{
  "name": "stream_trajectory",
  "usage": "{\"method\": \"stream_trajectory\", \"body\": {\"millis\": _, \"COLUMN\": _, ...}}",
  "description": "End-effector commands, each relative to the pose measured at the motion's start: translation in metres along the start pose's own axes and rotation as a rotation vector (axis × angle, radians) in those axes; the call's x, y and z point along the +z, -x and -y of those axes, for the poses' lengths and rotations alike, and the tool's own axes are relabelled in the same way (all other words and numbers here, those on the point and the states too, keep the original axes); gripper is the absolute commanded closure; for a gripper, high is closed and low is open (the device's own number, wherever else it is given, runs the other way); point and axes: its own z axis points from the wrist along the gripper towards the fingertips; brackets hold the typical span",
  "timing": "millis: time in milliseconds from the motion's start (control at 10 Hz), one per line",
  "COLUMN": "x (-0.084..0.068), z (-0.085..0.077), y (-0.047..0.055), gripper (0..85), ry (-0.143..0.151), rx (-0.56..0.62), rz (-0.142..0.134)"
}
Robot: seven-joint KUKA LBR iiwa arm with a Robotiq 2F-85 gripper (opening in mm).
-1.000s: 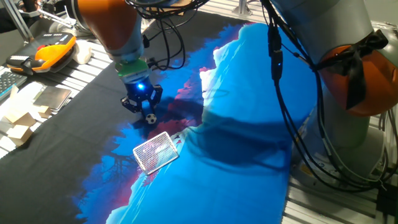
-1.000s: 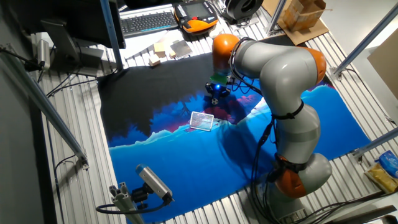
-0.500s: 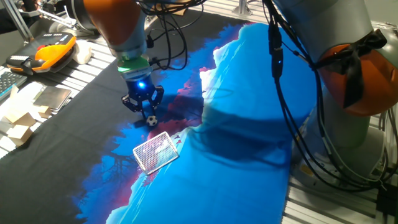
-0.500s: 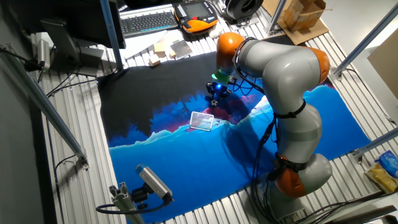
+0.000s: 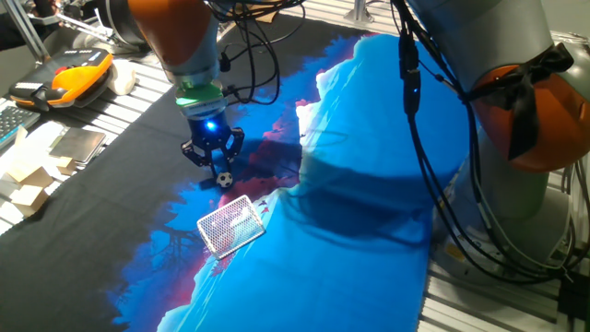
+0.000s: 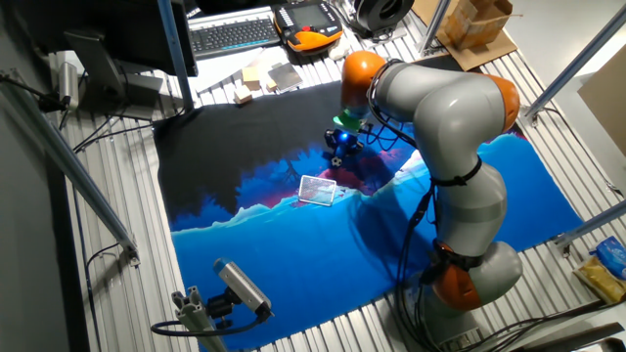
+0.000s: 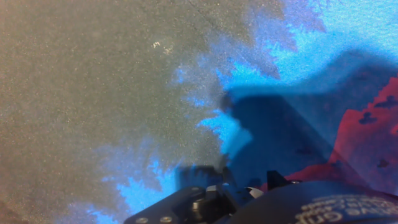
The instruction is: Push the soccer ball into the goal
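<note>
Soccer ball (image 5: 224, 178) sits on the blue-and-black printed cloth (image 5: 369, 138), at the lower tip of the gripper (image 5: 213, 162). Goal lies near the ball, clear of it, mesh face tilted up. In the other fixed view the ball (image 6: 335, 160) is a speck under the gripper (image 6: 339, 147), with the goal (image 6: 317, 190) just past it. Gripper is down at cloth level, ball most likely held between its fingers; can't tell if the fingers are apart or together. Hand view shows only cloth, blurred hardware and a small white sliver of the ball.
</note>
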Motion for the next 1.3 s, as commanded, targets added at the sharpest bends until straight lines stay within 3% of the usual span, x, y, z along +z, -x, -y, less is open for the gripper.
{"method": "stream_trajectory", "body": {"millis": 0, "x": -0.0001, "z": -0.0001, "y": -0.0002, "gripper": 51.0, "ry": 0.001, "rx": -0.002, "rz": -0.001}}
{"method": "stream_trajectory", "body": {"millis": 200, "x": 0.0001, "z": -0.0002, "y": -0.0001, "gripper": 51.0, "ry": -0.004, "rx": -0.014, "rz": 0.003}}
{"method": "stream_trajectory", "body": {"millis": 600, "x": 0.0001, "z": -0.0002, "y": -0.0001, "gripper": 51.0, "ry": -0.048, "rx": -0.054, "rz": 0.035}}
{"method": "stream_trajectory", "body": {"millis": 900, "x": 0.0001, "z": -0.0002, "y": -0.0001, "gripper": 51.0, "ry": -0.028, "rx": -0.071, "rz": 0.025}}
{"method": "stream_trajectory", "body": {"millis": 1100, "x": 0.0001, "z": -0.0002, "y": -0.0001, "gripper": 51.0, "ry": -0.038, "rx": -0.056, "rz": 0.053}}
{"method": "stream_trajectory", "body": {"millis": 1200, "x": 0.0001, "z": -0.0002, "y": -0.0001, "gripper": 51.0, "ry": -0.033, "rx": -0.051, "rz": 0.051}}
